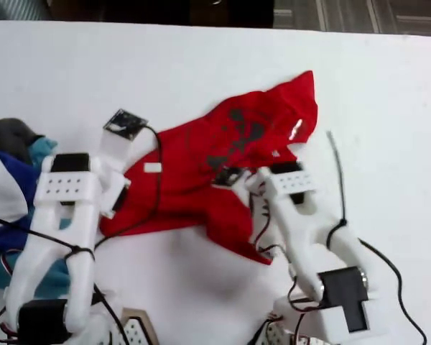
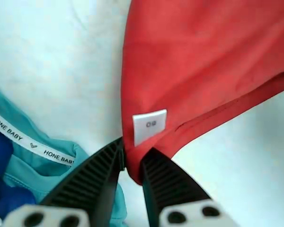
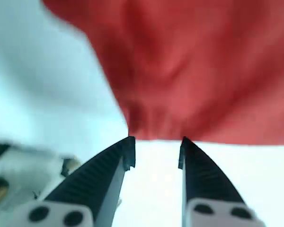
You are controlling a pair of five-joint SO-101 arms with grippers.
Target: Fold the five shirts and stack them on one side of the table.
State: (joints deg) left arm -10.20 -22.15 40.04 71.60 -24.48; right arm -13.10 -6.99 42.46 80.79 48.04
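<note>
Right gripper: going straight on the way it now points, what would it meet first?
The red shirt: its edge lies just ahead of the right gripper, though depth is unclear.

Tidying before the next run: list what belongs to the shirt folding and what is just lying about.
Job: red shirt, pinched by the left gripper; open right gripper at its edge; shirt pile.
Lying about: black cable beside the red shirt.
</note>
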